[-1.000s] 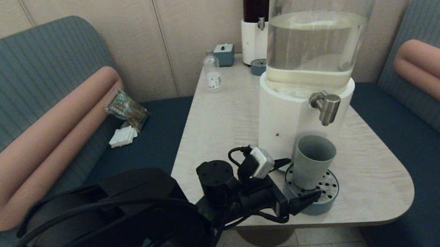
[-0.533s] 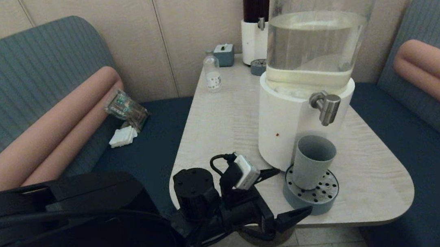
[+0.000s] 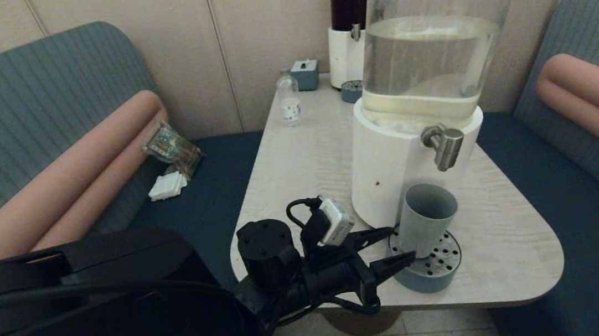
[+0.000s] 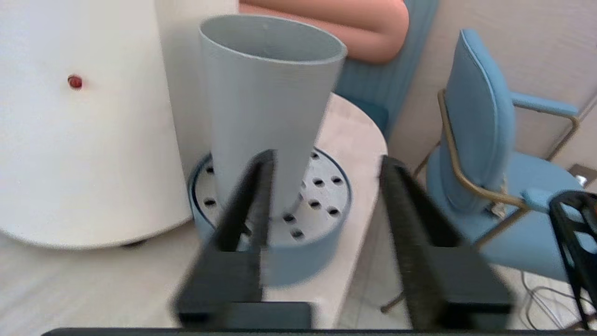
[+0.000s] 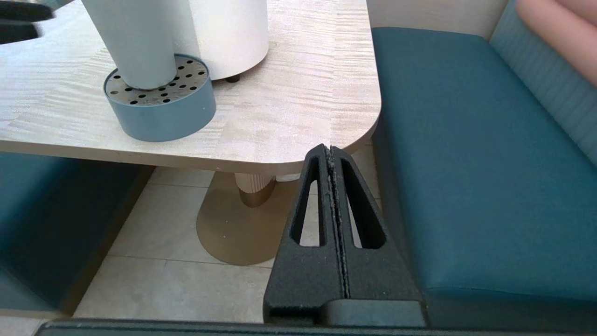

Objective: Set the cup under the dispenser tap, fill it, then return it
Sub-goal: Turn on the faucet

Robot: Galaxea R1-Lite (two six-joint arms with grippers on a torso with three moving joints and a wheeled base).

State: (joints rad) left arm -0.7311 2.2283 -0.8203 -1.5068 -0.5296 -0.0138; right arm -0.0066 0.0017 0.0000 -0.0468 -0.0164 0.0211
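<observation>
The grey-green cup (image 3: 426, 218) stands upright on the round perforated drip tray (image 3: 428, 279), right below the steel dispenser tap (image 3: 444, 144) of the big white-based dispenser (image 3: 389, 175). My left gripper (image 3: 403, 243) is open just left of the cup, low by the tray's rim, holding nothing. In the left wrist view the cup (image 4: 268, 107) rises just beyond the gripper (image 4: 327, 158), with one finger (image 4: 252, 196) across its lower part and the other finger (image 4: 406, 200) well clear of it. My right gripper (image 5: 330, 149) is shut and empty, below the table's near edge.
A dark-liquid dispenser (image 3: 348, 23), a small clear bottle (image 3: 289, 102) and a small blue box (image 3: 305, 74) stand at the table's (image 3: 299, 168) far end. Teal benches flank the table. A blue chair (image 4: 480, 140) stands beyond the table's corner.
My left gripper drew back from around the cup's base to the left, then came forward a little with its fingers closer together. The cup has stayed put.
</observation>
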